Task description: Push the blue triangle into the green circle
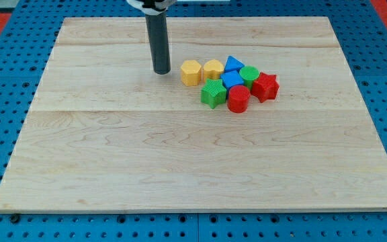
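The blue triangle [234, 64] sits at the top of a tight cluster of blocks, right of the board's centre. The green circle [249, 74] lies just to its lower right, touching it. My tip [161, 70] stands on the board to the left of the cluster, a short gap left of the yellow hexagon [191, 72]. The tip touches no block.
The cluster also holds a second yellow block [213, 68], a blue cube [232, 81], a green star-like block [213, 93], a red cylinder [238, 99] and a red star [265, 86]. The wooden board [180, 161] lies on a blue pegboard.
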You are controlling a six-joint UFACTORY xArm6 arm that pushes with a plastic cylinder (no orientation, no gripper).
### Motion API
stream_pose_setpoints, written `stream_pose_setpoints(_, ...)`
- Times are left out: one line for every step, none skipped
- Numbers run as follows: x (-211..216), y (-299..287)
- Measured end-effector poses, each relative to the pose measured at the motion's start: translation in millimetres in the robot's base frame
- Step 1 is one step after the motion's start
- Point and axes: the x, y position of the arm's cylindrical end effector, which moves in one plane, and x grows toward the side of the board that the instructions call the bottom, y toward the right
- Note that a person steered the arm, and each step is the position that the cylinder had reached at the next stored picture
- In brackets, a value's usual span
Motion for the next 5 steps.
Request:
stream_pose_setpoints(7, 49)
stream_pose_setpoints(5, 58)
stream_pose_setpoints(-43, 39)
stream_pose_setpoints(-72, 59)
stream_pose_setpoints(-76, 88)
